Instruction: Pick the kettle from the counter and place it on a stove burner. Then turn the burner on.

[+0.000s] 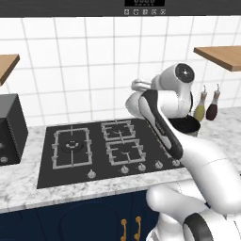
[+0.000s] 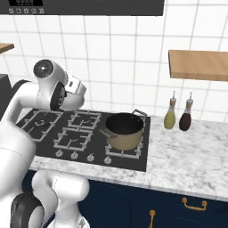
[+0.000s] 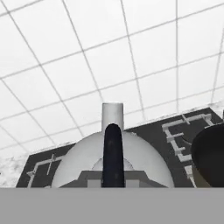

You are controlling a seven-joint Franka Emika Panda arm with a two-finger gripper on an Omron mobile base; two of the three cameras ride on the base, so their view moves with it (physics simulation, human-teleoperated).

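The kettle (image 3: 140, 159) was silvery white with a black handle, the pot (image 2: 124, 132) tan, and the counter (image 2: 187, 156) white with grey veins.

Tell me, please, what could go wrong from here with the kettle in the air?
The tan pot sits close beside the lifted kettle, so a swing could knock it. The kettle hangs near the smaller paired grates; lowered here, it would likely miss the large burner at the left of the cooktop.

White tiled wall (image 2: 120, 67), wooden shelves (image 2: 198, 64), dark blue cabinets (image 2: 178, 209), black hood (image 2: 89, 6) overhead.
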